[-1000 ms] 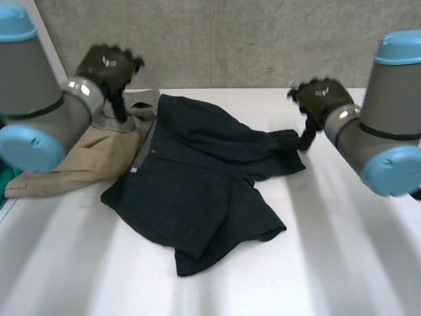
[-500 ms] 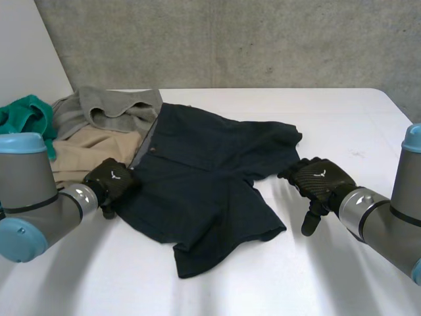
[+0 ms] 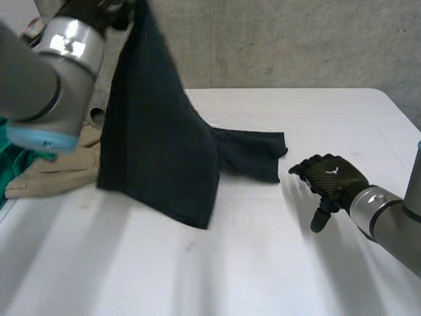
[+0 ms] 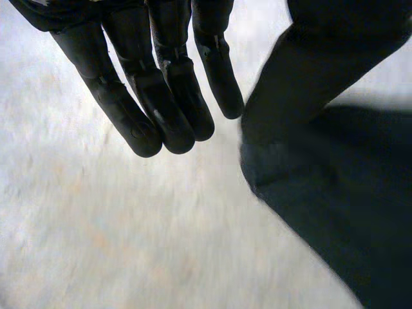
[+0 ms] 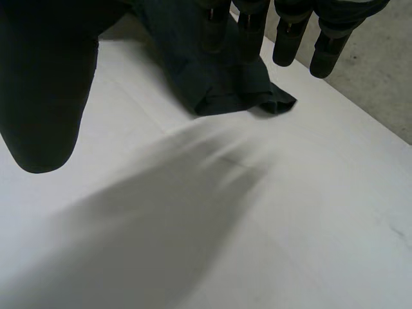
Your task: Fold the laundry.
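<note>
The dark navy cloth shorts are held up above the white table by the left hand. Its fingers are straight, and the cloth is apparently draped over the thumb. The right hand is held relaxed and empty near the trailing leg.

Hanging dark shorts block the middle; beige garment beside them; near table open.

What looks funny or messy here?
The dark shorts hang lopsided from the raised left arm, one leg trailing on the white table. A beige garment lies crumpled beside them.
</note>
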Controlling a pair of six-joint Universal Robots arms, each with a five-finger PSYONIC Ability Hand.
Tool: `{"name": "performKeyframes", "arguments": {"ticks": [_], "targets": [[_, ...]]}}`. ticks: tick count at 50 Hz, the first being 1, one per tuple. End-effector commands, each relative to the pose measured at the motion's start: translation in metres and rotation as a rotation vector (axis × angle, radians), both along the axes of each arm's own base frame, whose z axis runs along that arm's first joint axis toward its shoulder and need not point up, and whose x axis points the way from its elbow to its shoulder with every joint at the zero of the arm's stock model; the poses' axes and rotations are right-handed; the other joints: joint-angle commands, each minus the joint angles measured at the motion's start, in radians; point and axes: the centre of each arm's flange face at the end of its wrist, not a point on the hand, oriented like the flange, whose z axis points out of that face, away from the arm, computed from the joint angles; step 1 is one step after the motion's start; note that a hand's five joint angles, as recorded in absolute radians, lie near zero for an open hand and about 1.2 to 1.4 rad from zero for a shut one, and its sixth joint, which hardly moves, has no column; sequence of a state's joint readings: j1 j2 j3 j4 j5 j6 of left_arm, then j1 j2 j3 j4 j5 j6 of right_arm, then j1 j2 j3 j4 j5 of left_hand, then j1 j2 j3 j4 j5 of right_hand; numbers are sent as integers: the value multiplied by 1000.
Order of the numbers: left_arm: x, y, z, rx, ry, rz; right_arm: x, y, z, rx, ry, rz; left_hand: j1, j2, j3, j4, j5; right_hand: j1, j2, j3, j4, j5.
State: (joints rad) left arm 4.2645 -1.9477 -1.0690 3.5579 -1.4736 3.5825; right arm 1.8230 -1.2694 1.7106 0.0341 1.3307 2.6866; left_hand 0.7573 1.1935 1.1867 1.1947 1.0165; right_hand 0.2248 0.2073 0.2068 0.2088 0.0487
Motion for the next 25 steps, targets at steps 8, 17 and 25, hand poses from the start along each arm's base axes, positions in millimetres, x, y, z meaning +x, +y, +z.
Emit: {"name": "performKeyframes", "arguments": {"ticks": [8,17,25], "targets": [[-109,108,-157,541,-339,-622,-23,-24,10,-25,-35,-106,538,101,108,100,104,-50,-33,-32,-34,-49],[-79,111,-158,499,-448,-528,-17,-22,13,-35,-44,-56,-583,-1019,-1012,-1020,-1016,-50,-33,-32,-34,-49],[-15,87,-126,565,-251,-152,16,2,19,-75,-36,148,-583,-1019,-1012,-1020,-1016,-50,-33,-32,-34,-49]]}}
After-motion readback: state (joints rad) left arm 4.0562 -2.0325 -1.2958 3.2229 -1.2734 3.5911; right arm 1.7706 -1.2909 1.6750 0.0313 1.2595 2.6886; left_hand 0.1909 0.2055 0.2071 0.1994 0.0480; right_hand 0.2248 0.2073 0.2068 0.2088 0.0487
